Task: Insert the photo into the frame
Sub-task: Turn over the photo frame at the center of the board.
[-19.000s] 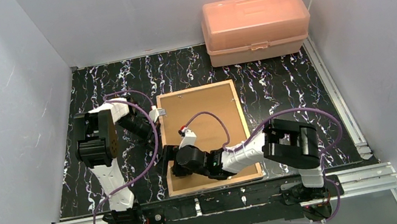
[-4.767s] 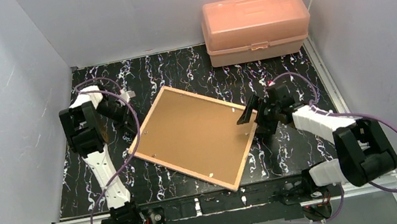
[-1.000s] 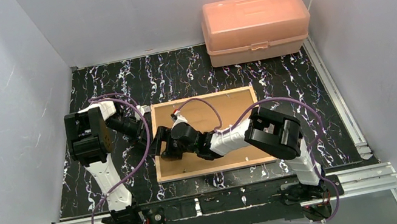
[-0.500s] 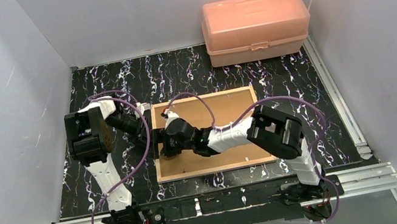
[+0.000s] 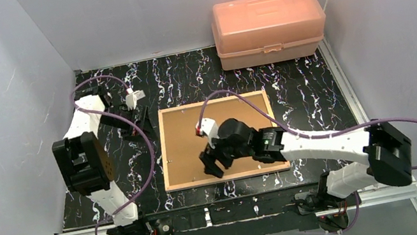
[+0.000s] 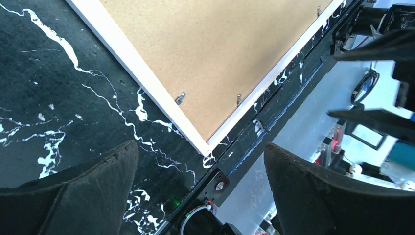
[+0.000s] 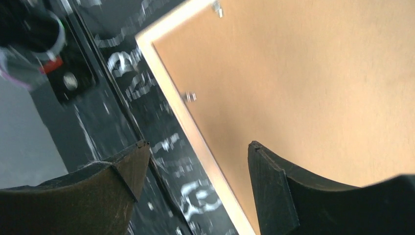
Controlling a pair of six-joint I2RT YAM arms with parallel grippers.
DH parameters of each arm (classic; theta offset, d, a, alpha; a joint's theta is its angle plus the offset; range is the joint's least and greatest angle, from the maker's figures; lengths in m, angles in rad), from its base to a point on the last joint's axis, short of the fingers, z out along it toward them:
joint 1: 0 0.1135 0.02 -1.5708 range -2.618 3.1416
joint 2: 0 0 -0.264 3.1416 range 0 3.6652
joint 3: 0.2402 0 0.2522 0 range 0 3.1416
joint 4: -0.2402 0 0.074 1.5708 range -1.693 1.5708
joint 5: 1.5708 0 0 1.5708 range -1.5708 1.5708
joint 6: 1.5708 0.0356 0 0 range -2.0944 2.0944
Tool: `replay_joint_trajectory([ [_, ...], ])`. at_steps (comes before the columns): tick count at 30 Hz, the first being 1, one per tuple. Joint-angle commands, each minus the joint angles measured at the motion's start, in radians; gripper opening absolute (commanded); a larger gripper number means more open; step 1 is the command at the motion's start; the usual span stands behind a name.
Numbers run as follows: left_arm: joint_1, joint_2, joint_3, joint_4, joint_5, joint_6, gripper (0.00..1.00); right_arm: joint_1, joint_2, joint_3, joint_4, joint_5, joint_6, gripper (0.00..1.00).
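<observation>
Jaws of the right gripper [image 5: 214, 165] stand apart, gripping nothing, over the near-left part of the backing board [image 5: 238, 115]; a second ago it was at the left rim. Beneath it the frame [image 5: 162, 151] lies back-up on the table [image 5: 305, 94], unmoved, with the board seated inside. No photo shows; likely it sits under the board, so the task looks nearly finished. The left gripper [image 6: 200, 147], clenched a second ago, has let go and drawn back past the far-left corner. Farthest, the orange box [image 5: 269, 28] is closed, its contents hidden.
</observation>
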Motion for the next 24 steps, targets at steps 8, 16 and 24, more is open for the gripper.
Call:
replay_joint_trajectory([
  [8,0.044,-0.291,0.04,-0.055,-0.034,-0.002,0.98,0.039,0.049,-0.062,-0.214,-0.025,-0.285,0.73],
  [16,0.048,-0.396,0.03,-0.047,-0.114,-0.002,0.98,0.092,0.125,-0.046,-0.204,0.05,-0.336,0.7],
  [24,0.049,-0.416,0.08,-0.006,-0.177,-0.086,0.98,0.138,0.179,-0.027,-0.194,0.149,-0.337,0.43],
])
